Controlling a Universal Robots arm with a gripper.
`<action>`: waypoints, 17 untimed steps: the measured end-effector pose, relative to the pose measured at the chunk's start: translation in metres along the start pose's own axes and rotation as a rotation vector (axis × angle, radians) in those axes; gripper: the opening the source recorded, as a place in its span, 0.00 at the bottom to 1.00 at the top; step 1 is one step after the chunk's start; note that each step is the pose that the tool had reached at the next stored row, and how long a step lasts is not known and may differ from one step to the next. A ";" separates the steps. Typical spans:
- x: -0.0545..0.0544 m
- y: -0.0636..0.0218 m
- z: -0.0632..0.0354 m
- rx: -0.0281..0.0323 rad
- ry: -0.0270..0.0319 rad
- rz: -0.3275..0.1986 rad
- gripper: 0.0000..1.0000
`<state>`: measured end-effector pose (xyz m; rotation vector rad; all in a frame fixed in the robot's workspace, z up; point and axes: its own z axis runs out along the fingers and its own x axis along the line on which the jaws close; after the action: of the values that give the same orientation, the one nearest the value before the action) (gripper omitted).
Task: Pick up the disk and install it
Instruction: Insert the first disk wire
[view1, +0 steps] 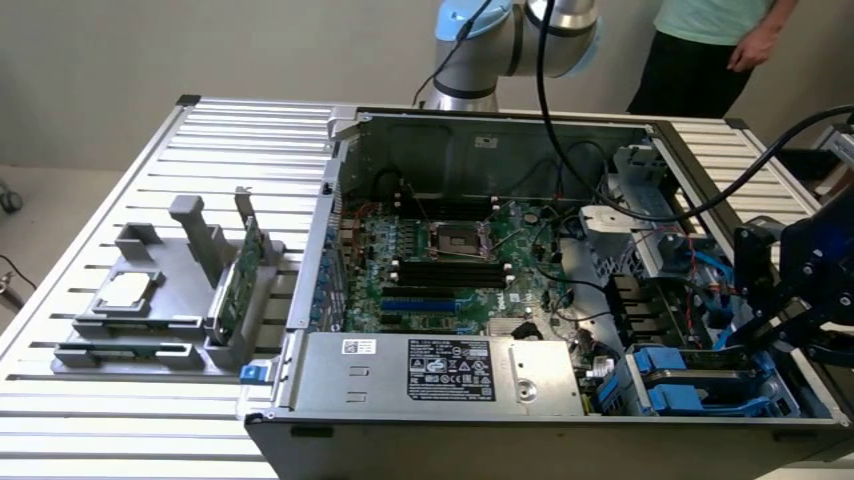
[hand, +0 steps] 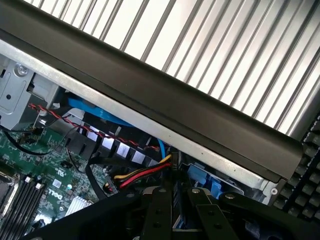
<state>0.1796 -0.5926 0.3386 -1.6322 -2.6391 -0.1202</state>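
The disk (view1: 694, 372) lies flat in its blue plastic carrier at the near corner of the open computer case (view1: 441, 130), on the exterior view's right. My black gripper (view1: 750, 342) reaches down over that corner from the right. In the wrist view the gripper (hand: 175, 194) has its two fingers drawn close together, with a strip of the disk's blue carrier (hand: 179, 222) between them. More of the blue carrier (hand: 202, 181) shows just past the fingertips, beneath the case's dark side rail (hand: 165, 105).
The case holds the motherboard (view1: 441, 255), a grey power supply (view1: 441, 370) and red-yellow cables (hand: 145, 172) beside the drive bay. On the slatted table (view1: 147, 420) a grey fixture (view1: 147, 300) carries a square chip and an upright green card (view1: 243, 275). A person (view1: 707, 40) stands at the back.
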 end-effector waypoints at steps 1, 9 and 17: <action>0.000 0.0000 0.0000 0.0001 0.0000 0.000 0.16; 0.001 -0.0013 -0.0075 0.0016 0.0009 0.002 0.16; 0.004 -0.0165 -0.0089 0.0015 0.0006 0.004 0.16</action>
<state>0.1628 -0.5968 0.3470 -1.6369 -2.6345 -0.1185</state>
